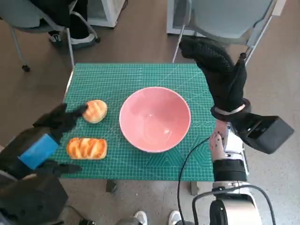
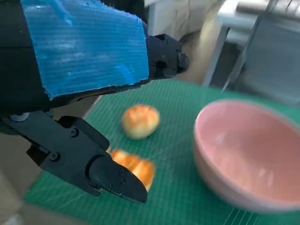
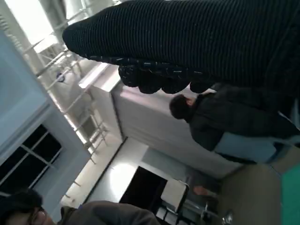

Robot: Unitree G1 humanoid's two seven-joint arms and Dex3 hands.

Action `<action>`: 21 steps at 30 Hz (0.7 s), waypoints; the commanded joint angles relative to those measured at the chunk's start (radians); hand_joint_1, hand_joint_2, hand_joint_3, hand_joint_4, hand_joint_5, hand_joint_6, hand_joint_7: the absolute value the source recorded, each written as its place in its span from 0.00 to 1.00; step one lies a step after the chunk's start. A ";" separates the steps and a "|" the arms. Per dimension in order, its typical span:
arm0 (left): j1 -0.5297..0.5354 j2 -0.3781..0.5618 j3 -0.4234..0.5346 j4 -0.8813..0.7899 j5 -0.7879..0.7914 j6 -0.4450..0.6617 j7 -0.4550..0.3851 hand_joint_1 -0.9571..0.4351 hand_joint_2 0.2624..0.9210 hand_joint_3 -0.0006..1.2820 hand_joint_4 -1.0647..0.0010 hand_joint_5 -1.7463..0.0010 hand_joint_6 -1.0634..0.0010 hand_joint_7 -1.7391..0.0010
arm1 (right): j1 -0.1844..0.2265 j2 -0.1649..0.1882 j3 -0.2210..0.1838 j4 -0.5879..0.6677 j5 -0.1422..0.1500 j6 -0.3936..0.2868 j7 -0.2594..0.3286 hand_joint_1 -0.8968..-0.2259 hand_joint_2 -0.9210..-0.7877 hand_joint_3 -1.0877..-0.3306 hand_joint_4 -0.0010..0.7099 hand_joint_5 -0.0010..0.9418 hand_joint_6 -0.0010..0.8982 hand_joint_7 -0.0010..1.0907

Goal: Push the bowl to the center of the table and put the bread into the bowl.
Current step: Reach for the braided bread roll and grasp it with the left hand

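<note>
Pink bowl (image 1: 155, 119) mid worktop (image 1: 136, 75), round bread (image 1: 95, 111) and long bread (image 1: 87, 148) beside it; left hand (image 1: 55, 123) spread, empty, fingertip near round bread; right hand (image 1: 219, 70) raised, empty, fingers apart

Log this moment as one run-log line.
pink ceramic bowl: mid-mat, empty | round bread roll, ridged bread loaf: on green mat | left hand: open near roll | right hand: raised, empty

Left hand (image 1: 51, 124) well above the table, fingers spread, holding nothing. Right hand (image 1: 216, 70) raised, empty, fingers loosely apart.
</note>
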 commanded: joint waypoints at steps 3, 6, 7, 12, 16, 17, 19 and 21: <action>0.033 0.028 -0.092 0.037 0.048 0.008 0.009 0.58 0.62 0.01 0.99 1.00 0.80 0.98 | 0.024 -0.001 0.007 -0.001 0.006 0.017 -0.009 0.30 0.00 0.21 0.16 0.00 0.21 0.07; 0.034 0.027 -0.132 0.060 0.073 0.007 0.019 0.58 0.63 0.01 0.98 1.00 0.79 0.99 | 0.024 0.001 0.008 0.002 0.009 0.017 -0.009 0.30 0.00 0.21 0.16 0.00 0.21 0.07; 0.033 0.027 -0.143 0.066 0.079 0.009 0.021 0.57 0.63 0.01 0.97 0.99 0.79 0.99 | 0.024 0.001 0.008 0.003 0.010 0.017 -0.009 0.30 0.00 0.21 0.16 0.00 0.21 0.07; 0.009 0.029 -0.212 0.097 0.120 0.024 0.017 0.55 0.63 0.01 0.96 0.99 0.77 0.99 | 0.021 0.003 0.006 0.011 0.014 0.018 -0.008 0.30 0.00 0.21 0.16 0.00 0.21 0.08; -0.015 0.021 -0.266 0.132 0.157 0.024 0.022 0.52 0.63 0.01 0.93 0.99 0.75 0.99 | 0.020 0.004 0.005 0.012 0.019 0.022 -0.006 0.30 0.00 0.21 0.16 0.00 0.21 0.08; -0.022 0.018 -0.277 0.141 0.163 0.024 0.023 0.52 0.63 0.01 0.92 0.99 0.74 0.99 | 0.019 0.004 0.005 0.012 0.020 0.023 -0.006 0.30 0.00 0.21 0.16 0.00 0.21 0.08; -0.035 0.011 -0.297 0.161 0.176 0.025 0.024 0.52 0.63 0.01 0.92 0.99 0.74 0.99 | 0.020 0.004 0.006 0.011 0.022 0.025 -0.006 0.30 0.00 0.21 0.16 0.00 0.21 0.08; -0.049 0.003 -0.316 0.182 0.188 0.024 0.027 0.51 0.63 0.00 0.91 0.99 0.73 0.99 | 0.019 0.004 0.006 0.011 0.023 0.026 -0.006 0.30 0.00 0.21 0.16 0.00 0.21 0.08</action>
